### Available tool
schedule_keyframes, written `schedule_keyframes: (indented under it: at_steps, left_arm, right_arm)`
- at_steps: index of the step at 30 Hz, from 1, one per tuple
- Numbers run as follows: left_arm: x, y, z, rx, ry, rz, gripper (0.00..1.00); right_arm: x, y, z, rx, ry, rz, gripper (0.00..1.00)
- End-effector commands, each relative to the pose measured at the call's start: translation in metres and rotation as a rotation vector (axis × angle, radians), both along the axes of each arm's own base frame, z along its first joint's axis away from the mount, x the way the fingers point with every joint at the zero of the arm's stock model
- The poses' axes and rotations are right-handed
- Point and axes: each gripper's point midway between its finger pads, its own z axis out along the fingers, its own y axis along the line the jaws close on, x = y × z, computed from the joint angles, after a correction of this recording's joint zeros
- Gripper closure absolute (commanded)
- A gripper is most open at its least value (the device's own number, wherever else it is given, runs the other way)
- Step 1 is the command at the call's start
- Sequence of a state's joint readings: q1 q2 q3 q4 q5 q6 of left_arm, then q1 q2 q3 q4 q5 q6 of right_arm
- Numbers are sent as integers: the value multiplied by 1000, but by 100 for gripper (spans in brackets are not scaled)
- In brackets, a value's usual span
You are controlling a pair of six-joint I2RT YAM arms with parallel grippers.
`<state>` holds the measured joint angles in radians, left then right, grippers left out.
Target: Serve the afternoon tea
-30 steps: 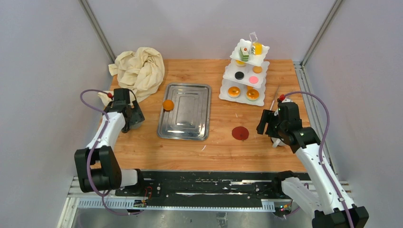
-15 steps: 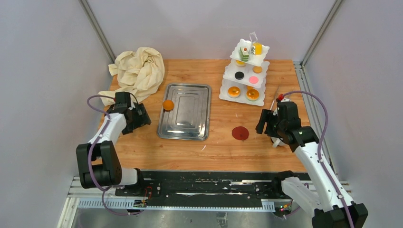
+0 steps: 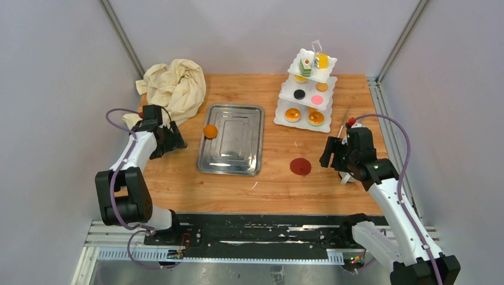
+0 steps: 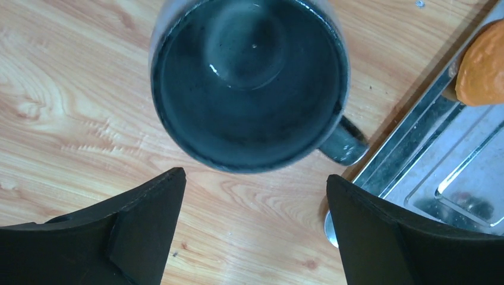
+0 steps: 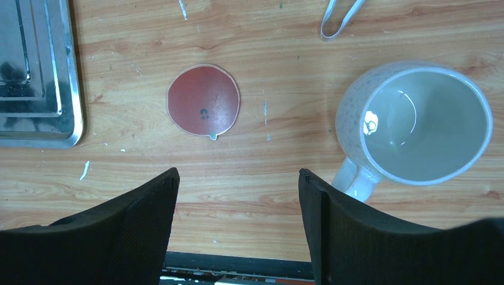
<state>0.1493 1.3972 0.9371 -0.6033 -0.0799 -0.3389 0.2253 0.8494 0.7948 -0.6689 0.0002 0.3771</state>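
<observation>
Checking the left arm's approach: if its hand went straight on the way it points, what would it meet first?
Probably the grey mug, upright just ahead of the left hand, in line with the gap between its open fingers; depth is unclear.

Far right on the desk (image 3: 273, 181): white three-tier square stand (image 3: 286, 89), loaded with orange, pink, black and green-layered cakes (image 3: 317, 100). One orange cake (image 3: 210, 131) on left edge of shiny steel tray (image 3: 238, 145). Dark grey mug (image 4: 249, 83) left, off-white mug (image 5: 416, 122) right, both upright, empty.
</observation>
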Motion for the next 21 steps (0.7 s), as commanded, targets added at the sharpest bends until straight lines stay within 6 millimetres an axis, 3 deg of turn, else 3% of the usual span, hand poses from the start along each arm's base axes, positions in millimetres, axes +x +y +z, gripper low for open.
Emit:
schedule_keyframes:
  at_steps: [1, 6, 14, 21]
  left_arm:
    - [-1, -1, -9, -16, 44, 38, 8]
    - [-3, -6, -3, 0, 0, 80, 6]
    - [-3, 19, 21, 125, -9, 164, 4]
    - [2, 8, 48, 68, -97, 172, 9]
  right_arm:
    - [-1, 3, -3, 3, -3, 11, 28]
    - [-1, 2, -2, -4, -4, 14, 28]
    - [-2, 0, -3, -14, 1, 13, 28]
    - [-4, -1, -3, -18, 4, 8, 28]
